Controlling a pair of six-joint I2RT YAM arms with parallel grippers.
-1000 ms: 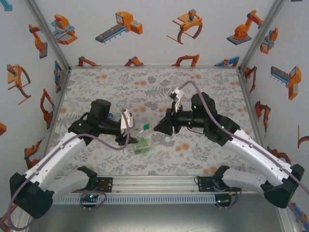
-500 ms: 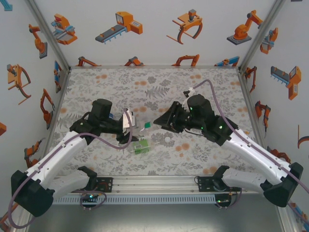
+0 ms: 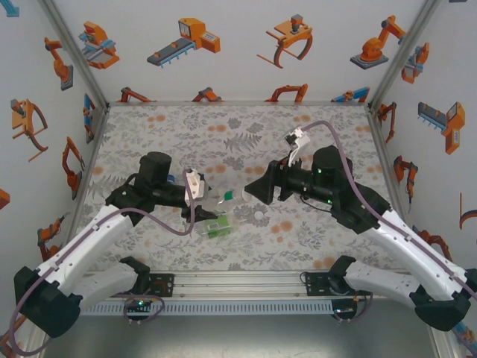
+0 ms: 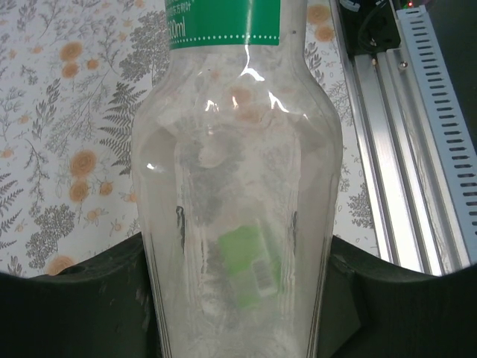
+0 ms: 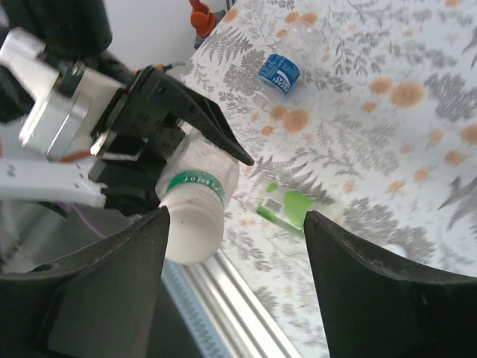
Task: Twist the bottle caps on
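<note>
While clamped in the left gripper (image 3: 205, 197), juts toward three o'clock: clear plastic bottle with a green band (image 4: 238, 149), facing the wide-open, empty right gripper (image 3: 250, 194). At five o'clock, small white round cap (image 3: 258, 215); at six, green-labelled bottle (image 3: 216, 227) lying flat; at ten, blue-labelled bottle (image 5: 279, 74).

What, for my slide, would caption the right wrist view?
Left gripper holds a green-labelled bottle before the open right gripper.

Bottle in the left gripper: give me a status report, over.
Left gripper shut on bottle. Right gripper open, facing its end. White cap loose on table. Nothing in between.
</note>
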